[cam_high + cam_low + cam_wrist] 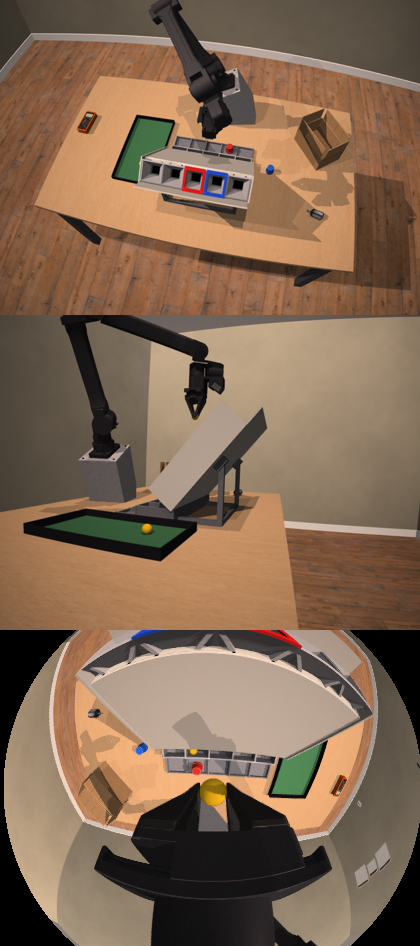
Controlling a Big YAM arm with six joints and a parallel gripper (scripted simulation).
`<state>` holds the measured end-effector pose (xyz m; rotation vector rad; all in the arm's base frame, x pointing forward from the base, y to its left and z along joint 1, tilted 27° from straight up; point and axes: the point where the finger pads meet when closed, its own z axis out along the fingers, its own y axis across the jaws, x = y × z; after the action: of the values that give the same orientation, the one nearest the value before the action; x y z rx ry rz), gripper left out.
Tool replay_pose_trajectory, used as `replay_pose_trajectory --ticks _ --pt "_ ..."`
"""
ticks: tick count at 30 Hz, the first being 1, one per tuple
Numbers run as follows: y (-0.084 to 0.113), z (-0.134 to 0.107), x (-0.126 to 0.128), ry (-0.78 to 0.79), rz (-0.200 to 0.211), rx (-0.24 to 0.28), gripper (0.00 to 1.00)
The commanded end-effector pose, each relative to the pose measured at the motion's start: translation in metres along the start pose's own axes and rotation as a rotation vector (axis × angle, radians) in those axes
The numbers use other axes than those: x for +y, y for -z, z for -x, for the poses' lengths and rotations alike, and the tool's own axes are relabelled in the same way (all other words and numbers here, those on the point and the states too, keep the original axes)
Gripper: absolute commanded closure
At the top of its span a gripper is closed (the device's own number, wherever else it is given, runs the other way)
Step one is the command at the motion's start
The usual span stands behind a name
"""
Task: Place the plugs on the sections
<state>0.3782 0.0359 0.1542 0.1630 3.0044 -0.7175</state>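
Jaws (194, 413) clamped narrow on yellow marble (213, 791), above cover (200, 457).

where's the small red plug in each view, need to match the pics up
Top: the small red plug stands on the grey sectioned tray behind the funnel box, fourth section from the left.
Exterior: not in view; the slanted grey cover hides that part of the tray.
Wrist: the plug is just above the yellow marble held in the gripper.
Shared landmark: the green tray with the black rim.
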Motion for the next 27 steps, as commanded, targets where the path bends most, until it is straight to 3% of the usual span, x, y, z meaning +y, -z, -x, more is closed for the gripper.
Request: replay_pose_trajectory --ticks 1,14,27 --pt "0.028 0.023 0.016 -0.072 0.011 -0.028 1.00" --pt "0.045 0.031 0.045 -0.072 0.013 -0.027 1.00" --pt "0.048 0.034 0.044 -0.085 0.016 -0.030 1.00"
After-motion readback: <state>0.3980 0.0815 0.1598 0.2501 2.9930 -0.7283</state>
